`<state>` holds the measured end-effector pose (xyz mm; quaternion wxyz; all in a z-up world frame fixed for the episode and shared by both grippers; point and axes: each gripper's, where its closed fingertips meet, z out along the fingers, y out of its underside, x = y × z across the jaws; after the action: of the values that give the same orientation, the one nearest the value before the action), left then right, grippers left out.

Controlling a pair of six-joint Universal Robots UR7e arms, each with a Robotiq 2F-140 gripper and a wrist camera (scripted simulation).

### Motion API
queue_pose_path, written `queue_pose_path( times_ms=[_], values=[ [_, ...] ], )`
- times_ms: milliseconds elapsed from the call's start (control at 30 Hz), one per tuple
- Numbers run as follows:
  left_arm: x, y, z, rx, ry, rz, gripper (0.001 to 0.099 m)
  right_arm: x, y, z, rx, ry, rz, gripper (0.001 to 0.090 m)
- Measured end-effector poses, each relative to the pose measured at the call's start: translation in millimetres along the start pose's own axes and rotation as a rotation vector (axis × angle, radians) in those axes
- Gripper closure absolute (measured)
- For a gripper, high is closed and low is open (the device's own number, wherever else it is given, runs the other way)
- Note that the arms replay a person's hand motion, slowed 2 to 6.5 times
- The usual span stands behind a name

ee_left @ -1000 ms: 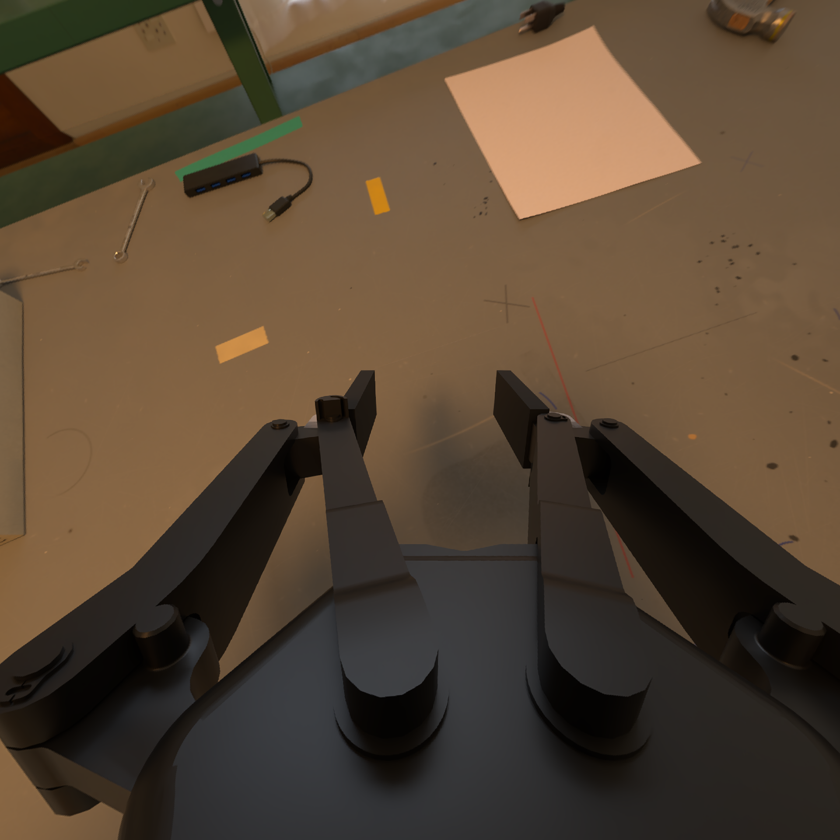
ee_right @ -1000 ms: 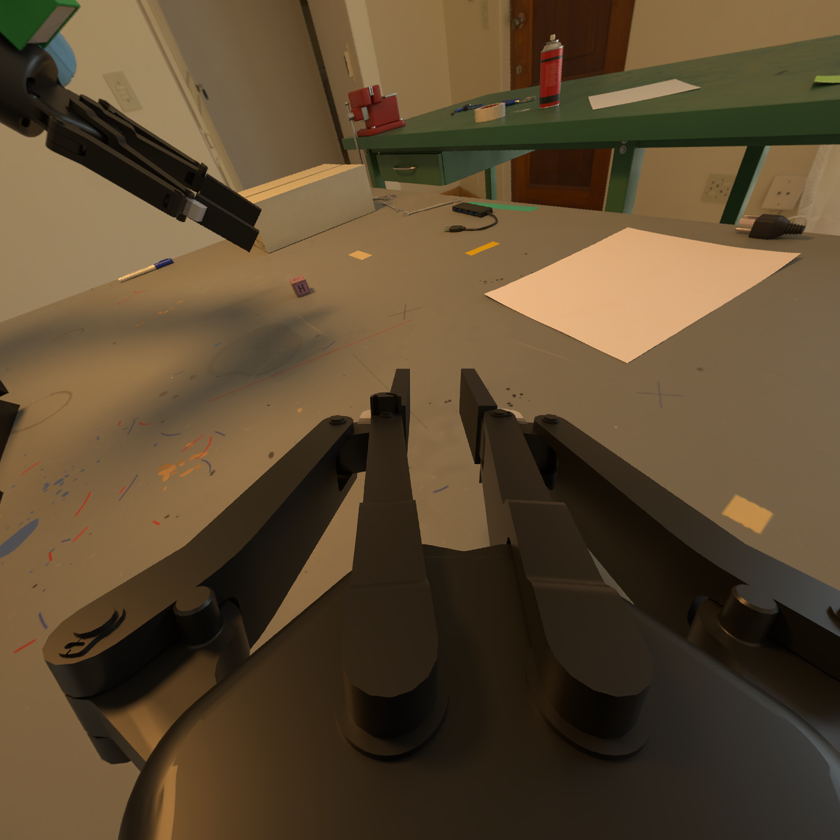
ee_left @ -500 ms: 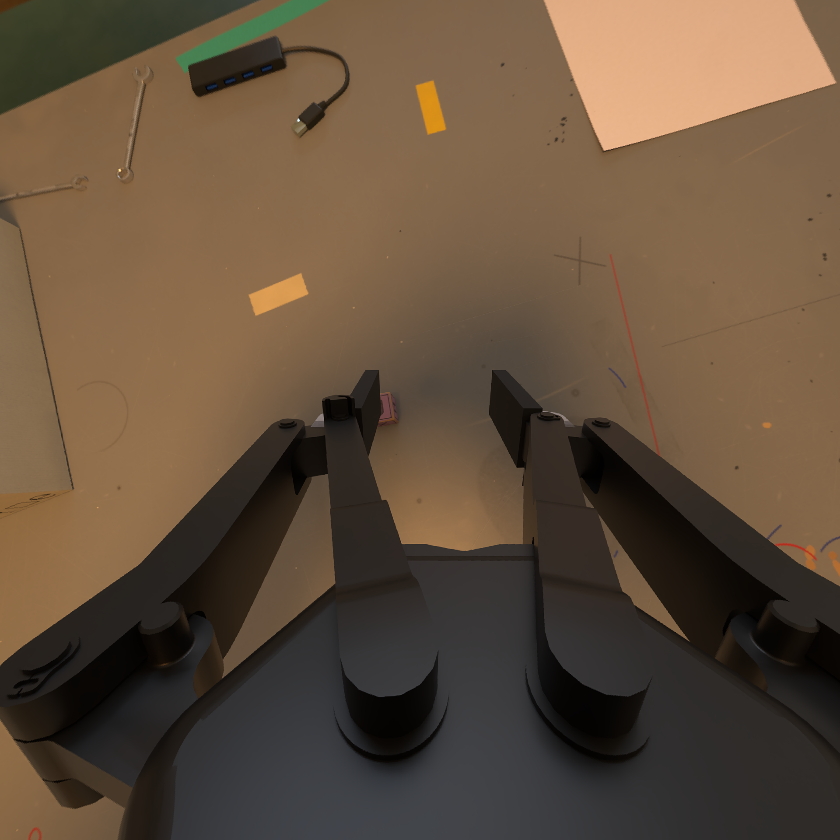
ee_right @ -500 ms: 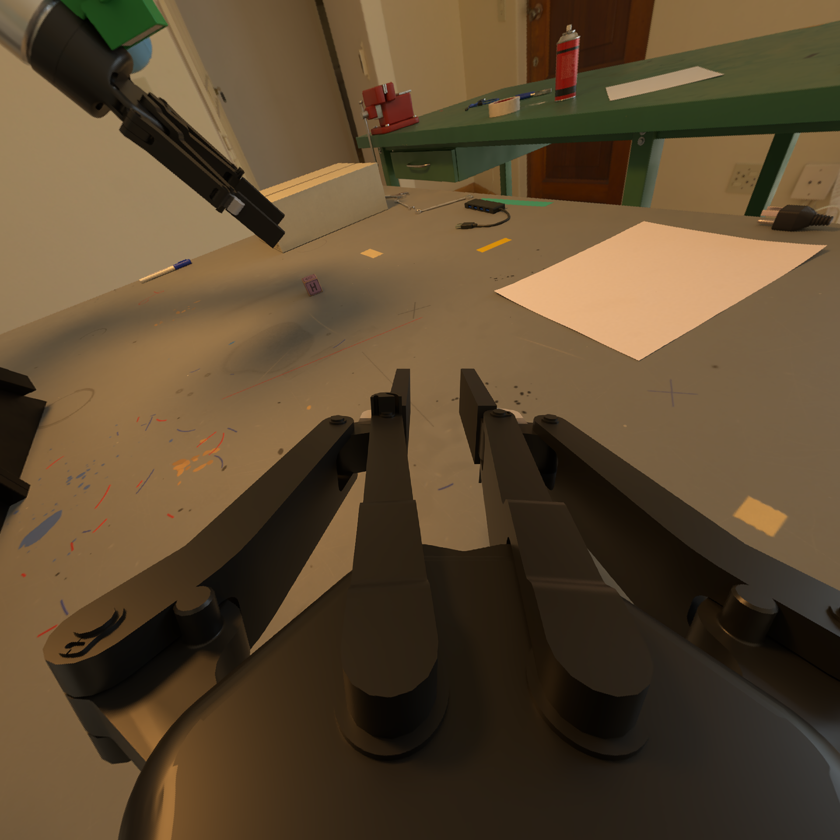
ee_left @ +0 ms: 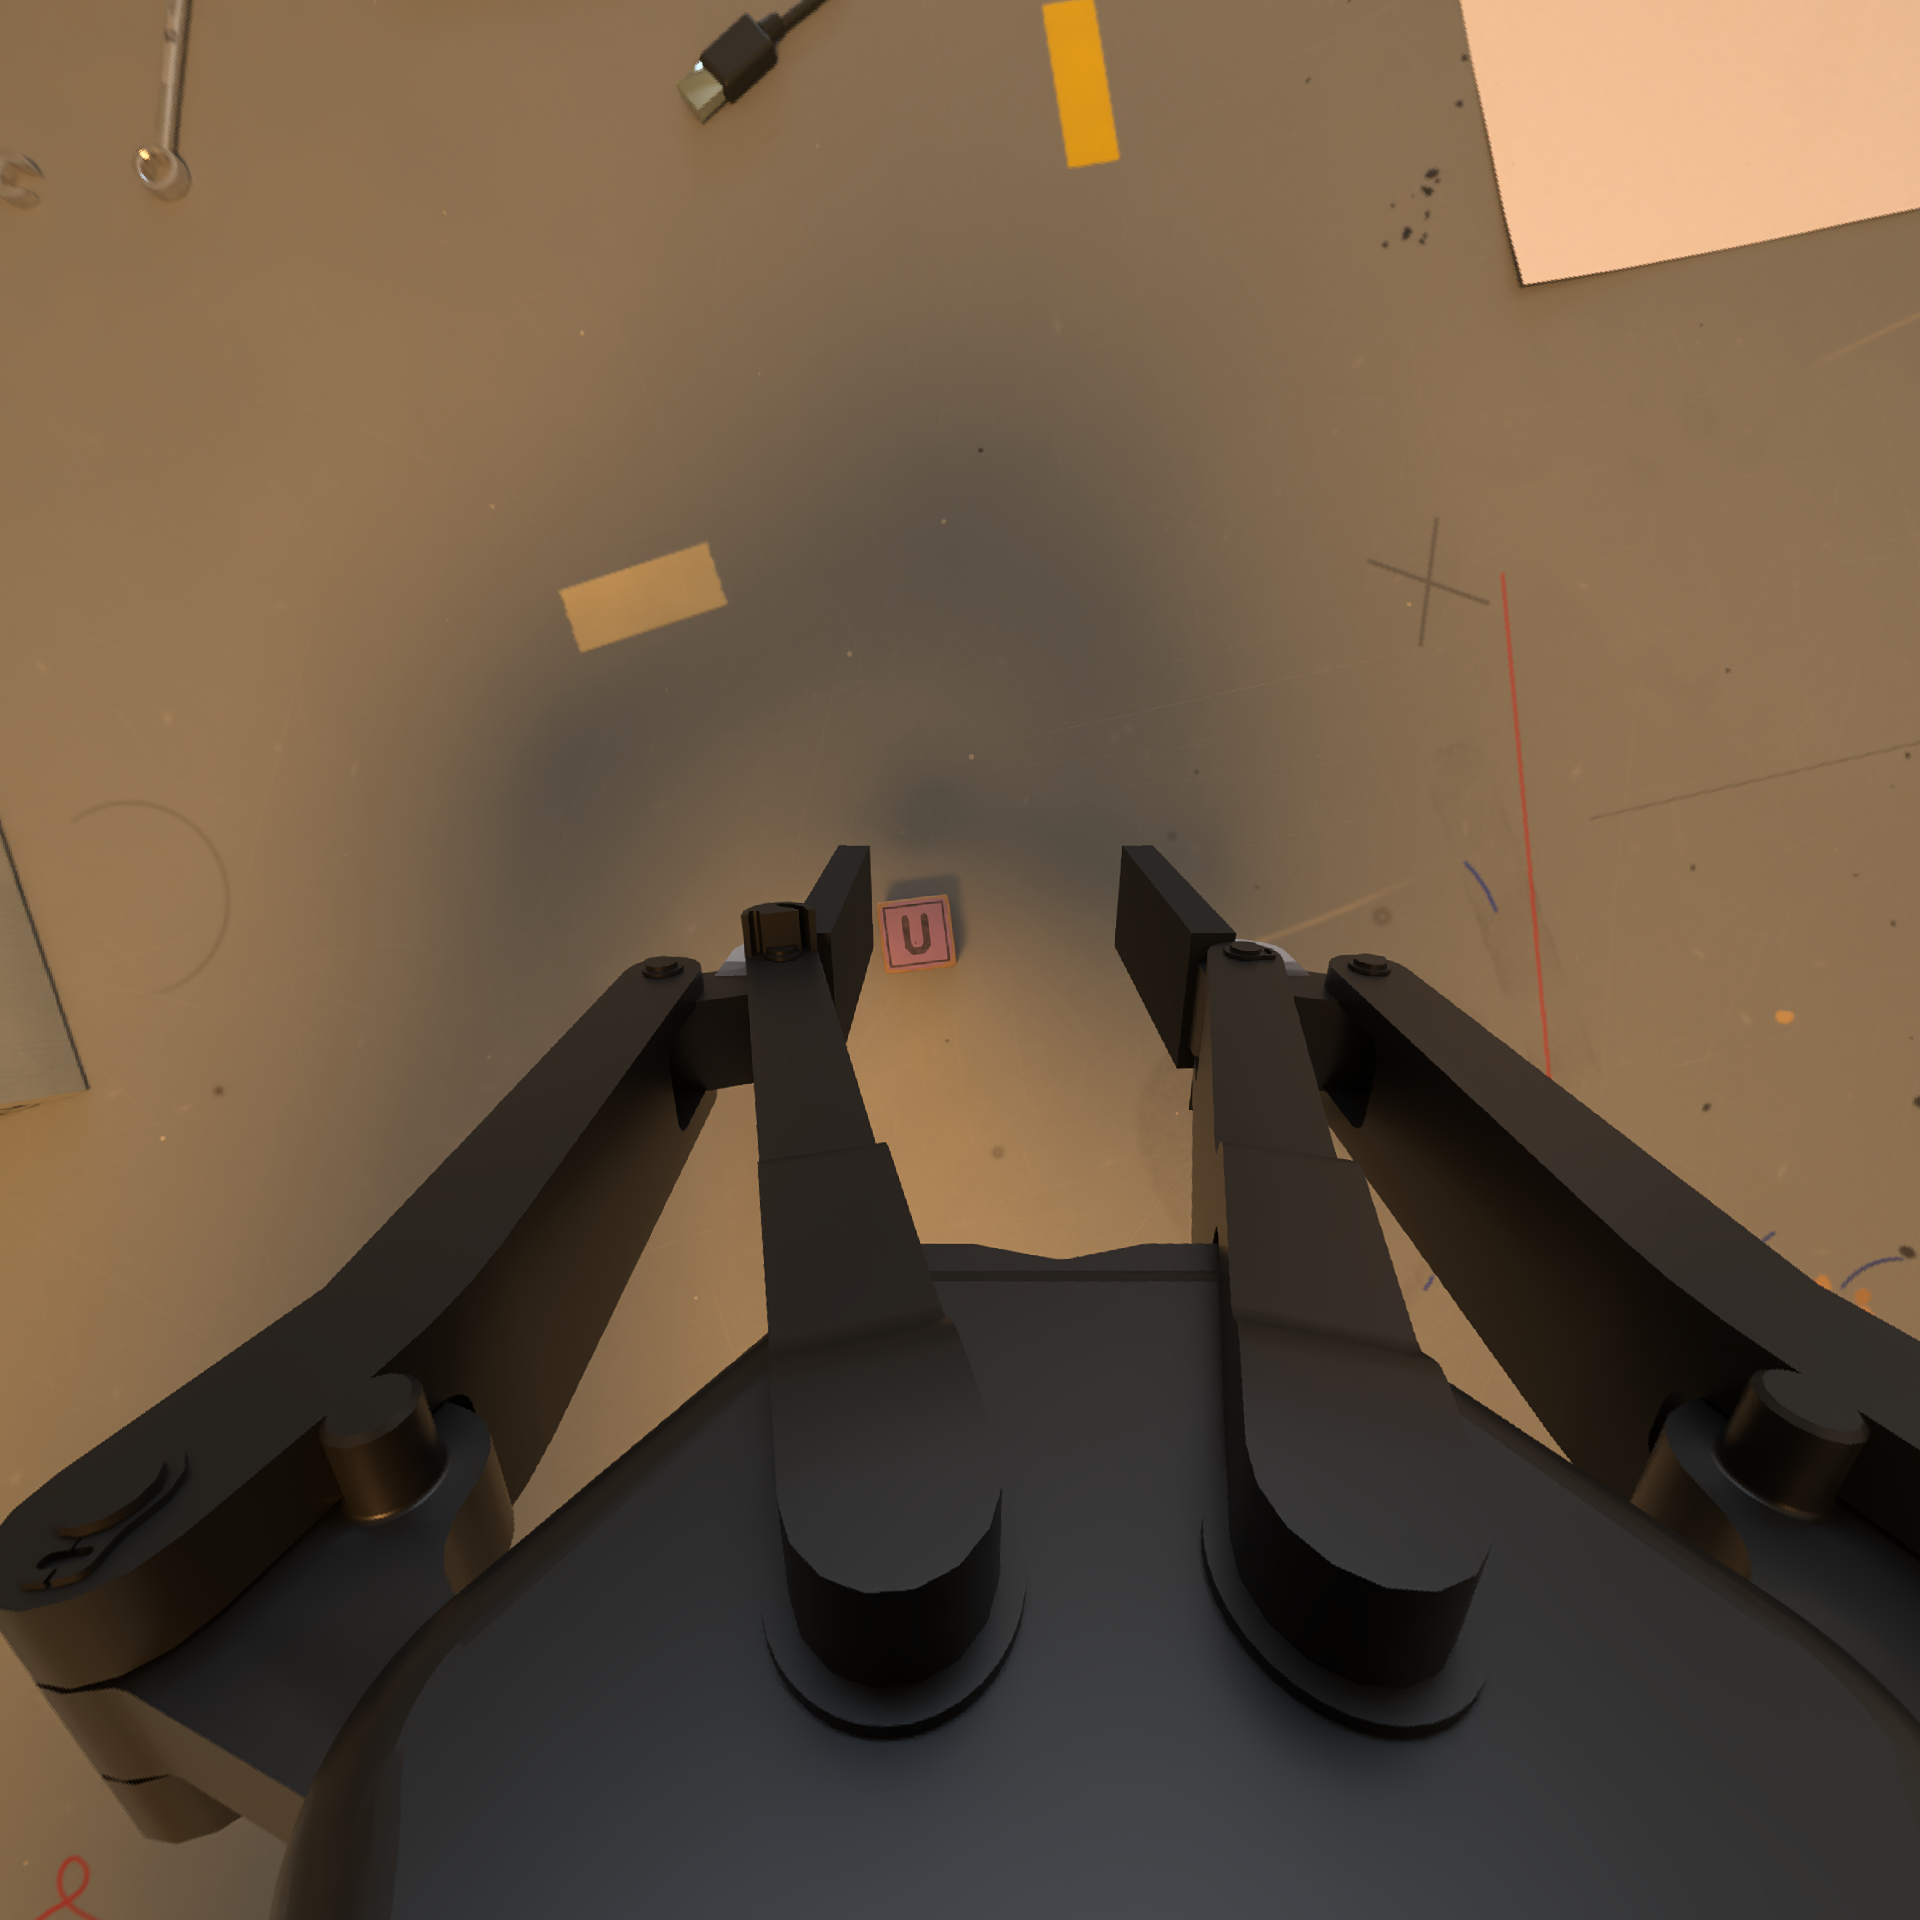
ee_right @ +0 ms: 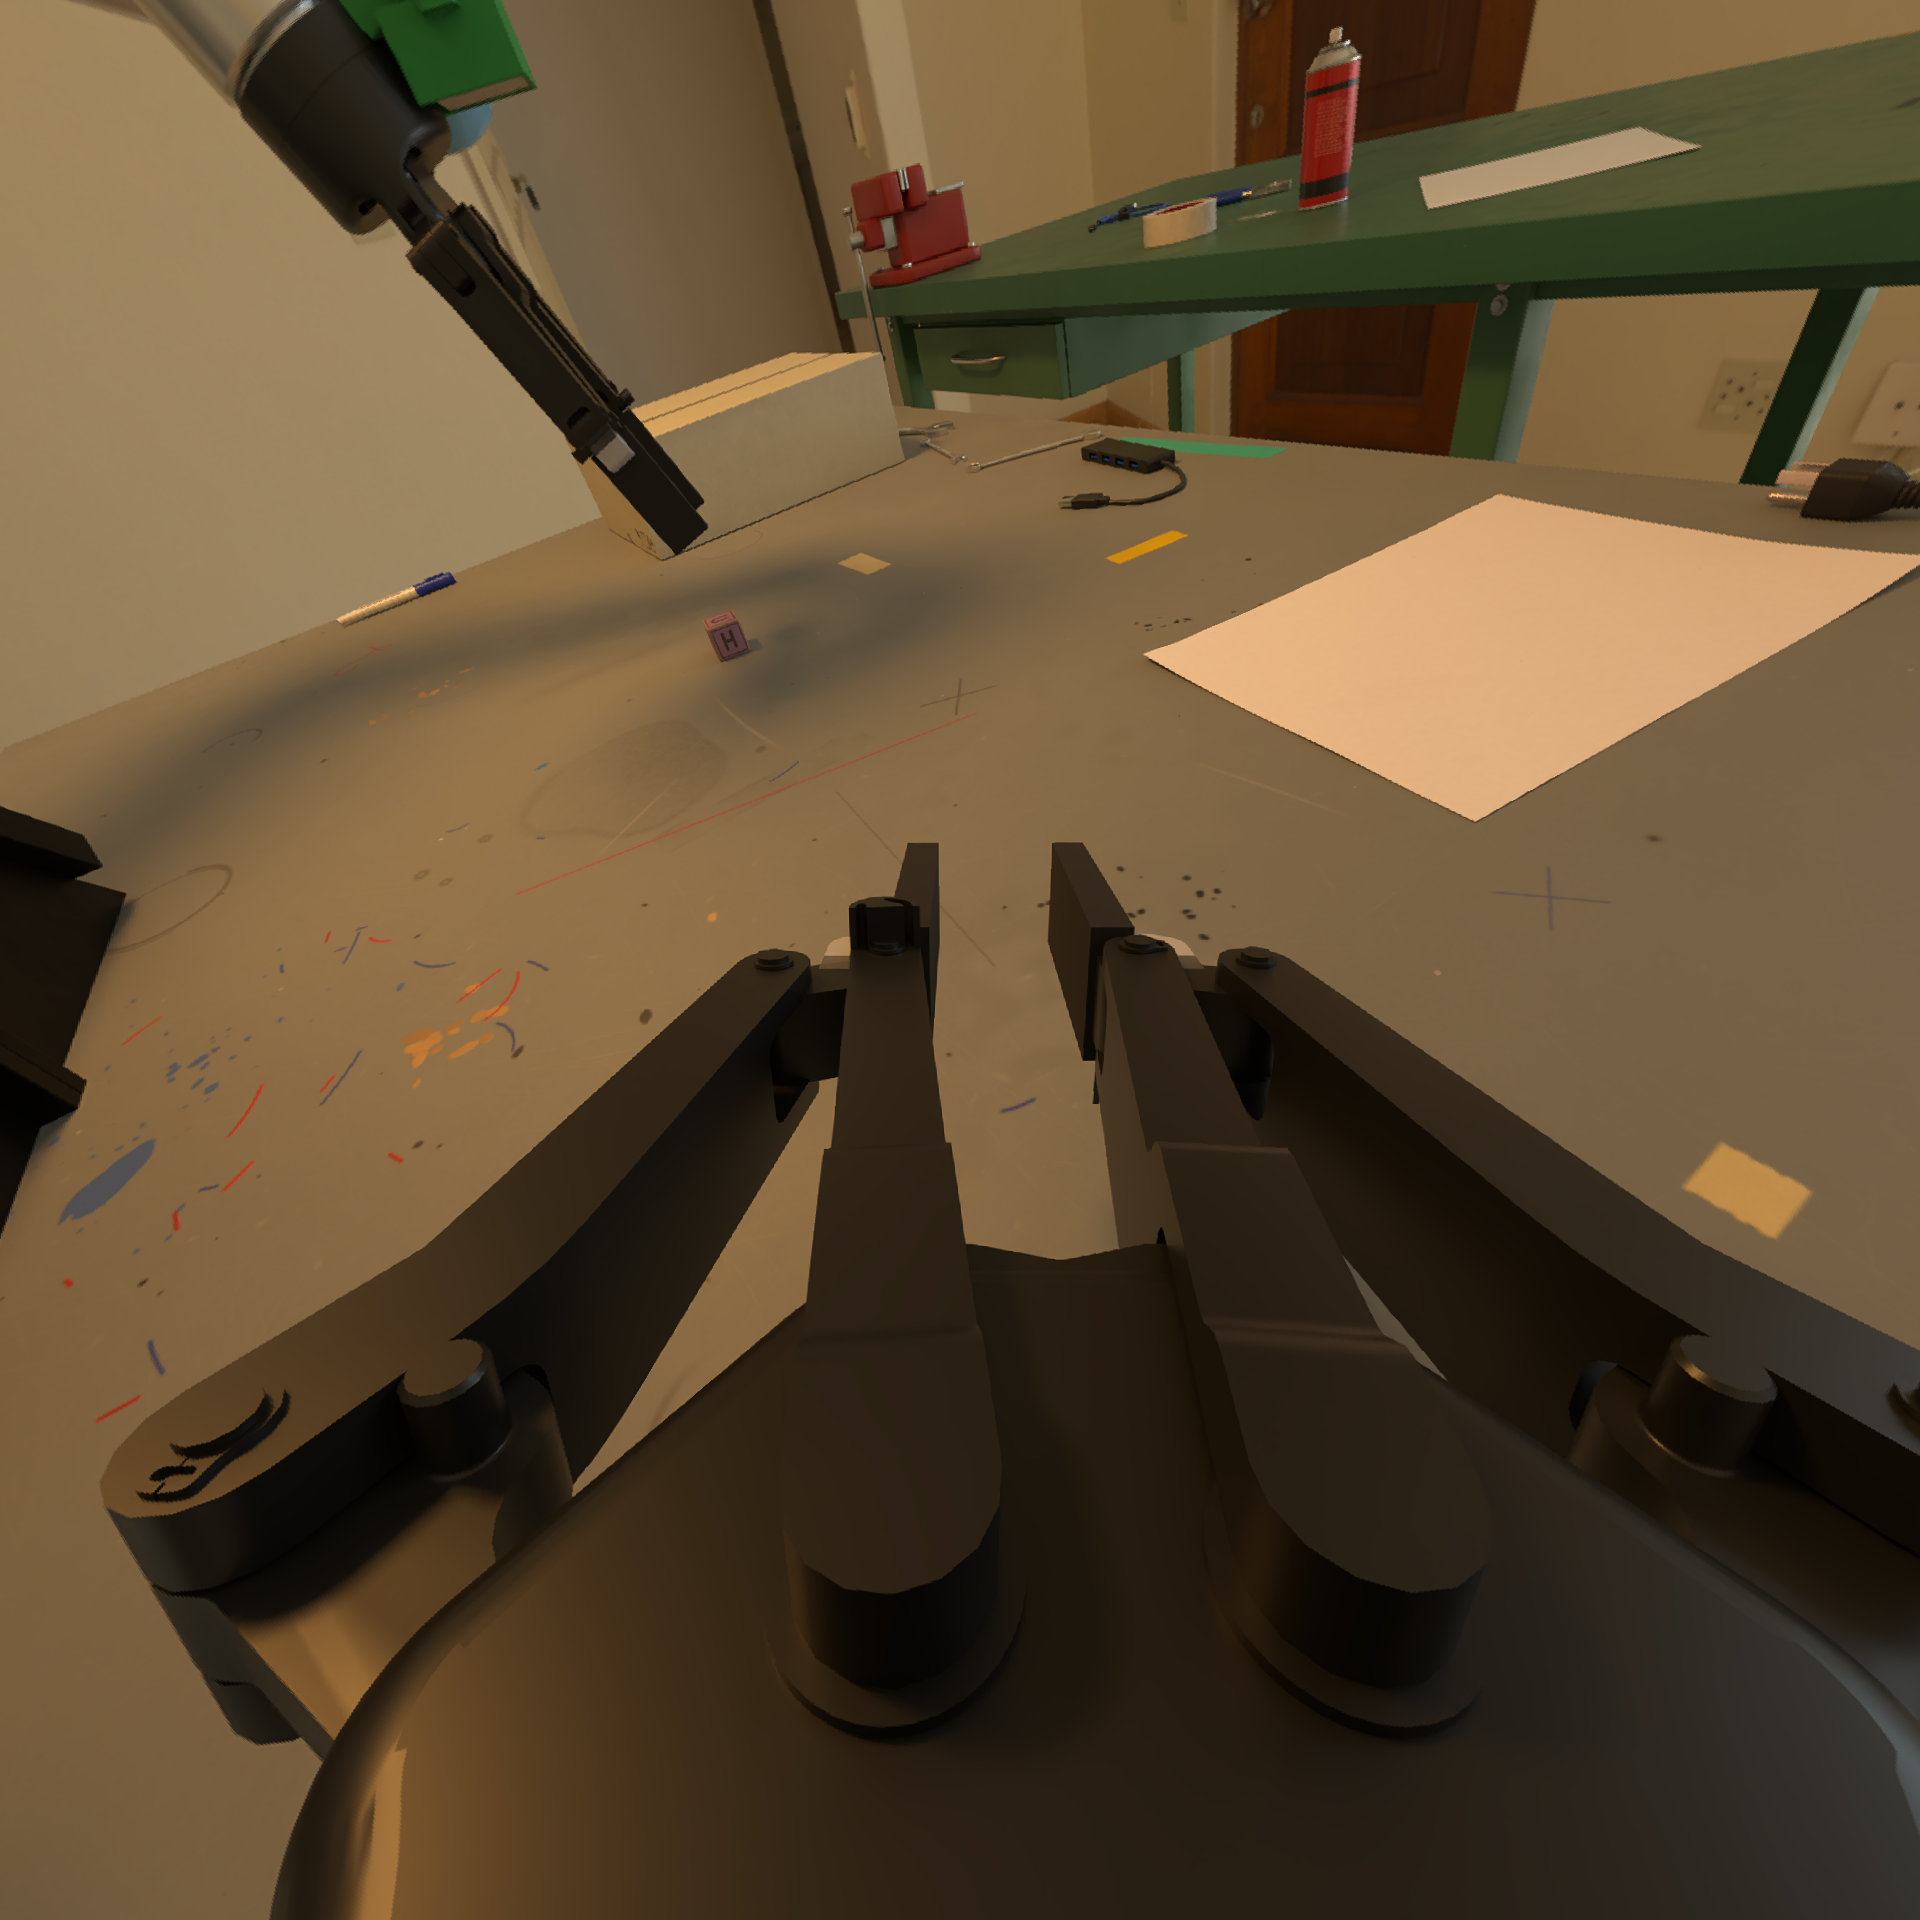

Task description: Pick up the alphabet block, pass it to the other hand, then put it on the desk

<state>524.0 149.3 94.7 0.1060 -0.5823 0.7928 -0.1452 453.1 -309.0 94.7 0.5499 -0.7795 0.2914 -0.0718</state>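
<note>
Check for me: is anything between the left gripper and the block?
Nothing visible. The left gripper hangs open above the block, which sits alone on the bare desk, closer to one finger than centred.

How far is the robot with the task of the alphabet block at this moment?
Nothing is finished yet: the alphabet block lies on the desk, untouched. In hand: the left gripper hangs open above it, the block near its left finger rather than centred. The right gripper waits apart, open and empty. Left: the grasp, the handover, the placing.
</note>
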Motion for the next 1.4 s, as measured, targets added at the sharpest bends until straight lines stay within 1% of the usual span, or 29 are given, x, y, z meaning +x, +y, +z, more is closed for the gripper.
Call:
queue_pose_path(
  times_ms=[400,833,1133,1400],
  values=[
    [-8.8,0.7,22.9,-0.121,0.081,-0.060,0.0369,-0.3,0.9,1.4,-0.006,-0.020,-0.006,0.0624],
    [-12.6,12.9,41.9,-0.270,0.144,-0.121,0.0367,-2.6,0.1,3.8,0.003,-0.065,-0.006,0.0629],
    [-14.4,19.3,51.0,-0.330,0.140,-0.129,0.0366,-2.3,0.9,5.5,0.005,-0.096,0.021,0.0633],
    [-21.8,25.1,55.9,-0.375,0.090,-0.113,0.0409,-1.2,2.4,7.0,0.004,-0.115,0.049,0.0637]
  ],
)
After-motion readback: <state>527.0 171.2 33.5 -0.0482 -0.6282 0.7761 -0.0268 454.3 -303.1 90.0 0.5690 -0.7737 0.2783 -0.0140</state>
